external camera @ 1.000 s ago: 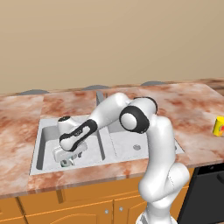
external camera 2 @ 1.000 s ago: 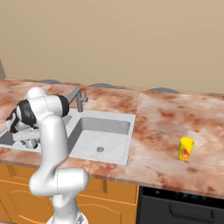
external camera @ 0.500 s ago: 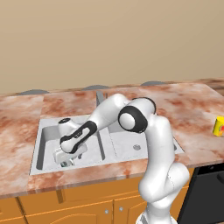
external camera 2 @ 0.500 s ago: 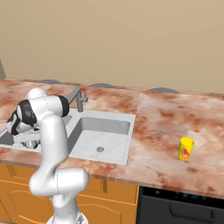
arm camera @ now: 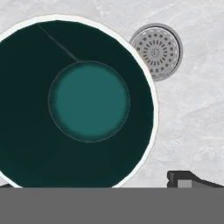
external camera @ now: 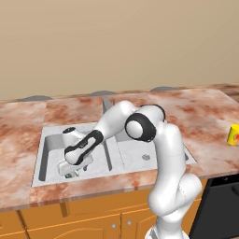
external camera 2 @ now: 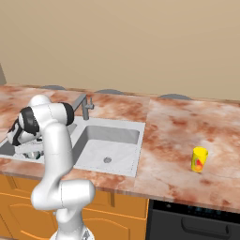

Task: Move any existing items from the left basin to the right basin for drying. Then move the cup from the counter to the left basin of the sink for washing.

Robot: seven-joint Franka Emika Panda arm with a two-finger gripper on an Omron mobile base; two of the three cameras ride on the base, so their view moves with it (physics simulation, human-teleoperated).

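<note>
Seen from straight above in the hand view, the silvery-white mug with its dark teal inside stands on the floor of the left basin, beside the round drain. My gripper hangs low in that basin right over the mug. It is open, one fingertip outside the rim on each side, touching nothing. From the base views my hand hides most of the mug. The yellow cup stands on the counter far to the right. The right basin holds nothing.
A squarish grey faucet stands behind the sink's central divider. My arm stretches over the divider and part of the right basin. A dark appliance front sits under the counter at the right.
My hand has sunk slightly lower over the mug in the left basin. Its jaws have stayed open, and the mug and yellow cup have not moved.
</note>
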